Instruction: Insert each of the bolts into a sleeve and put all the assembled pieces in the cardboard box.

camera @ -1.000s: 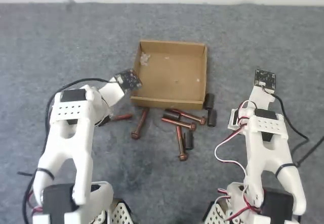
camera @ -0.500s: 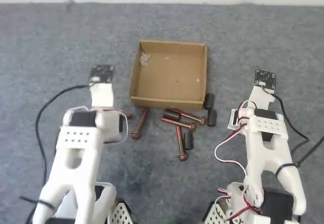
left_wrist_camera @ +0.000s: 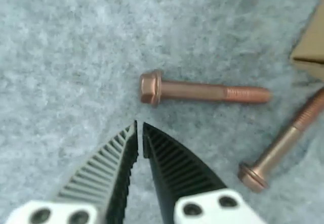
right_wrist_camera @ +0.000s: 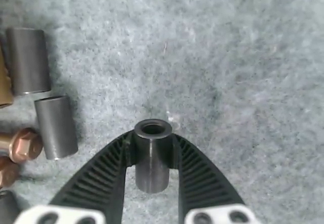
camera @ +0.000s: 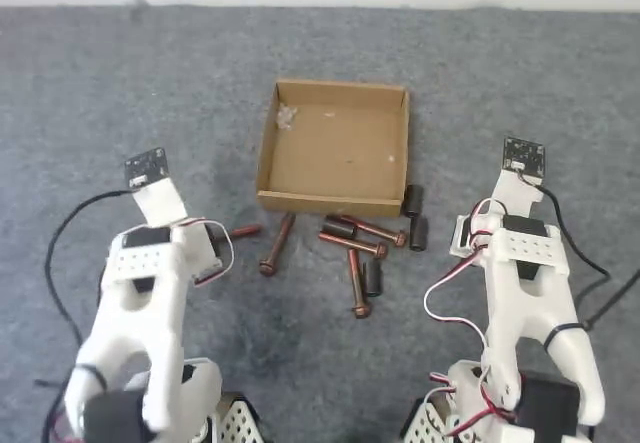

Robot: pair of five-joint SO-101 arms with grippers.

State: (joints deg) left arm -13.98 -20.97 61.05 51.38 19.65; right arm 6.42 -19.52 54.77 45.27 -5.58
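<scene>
Sleeve [right_wrist_camera: 152,166] gripped lengthwise in right hand [right_wrist_camera: 152,137], bore outward; left hand [left_wrist_camera: 139,128] closed, empty, bolt [left_wrist_camera: 202,90] crosswise ahead

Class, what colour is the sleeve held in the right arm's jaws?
Dark grey. The sleeve shows best in the right wrist view.

Grey, felt-like table [camera: 120,73] carrying a cardboard box [camera: 331,203], bolts [camera: 352,245] and sleeves [camera: 417,233].
The open box sits around the middle of the surface, somewhat toward the far edge. Five copper-coloured bolts lie flat at differing angles just on its near side. Several dark sleeves lie on their sides, two by the box corner nearer the right edge and two among the bolts.
</scene>
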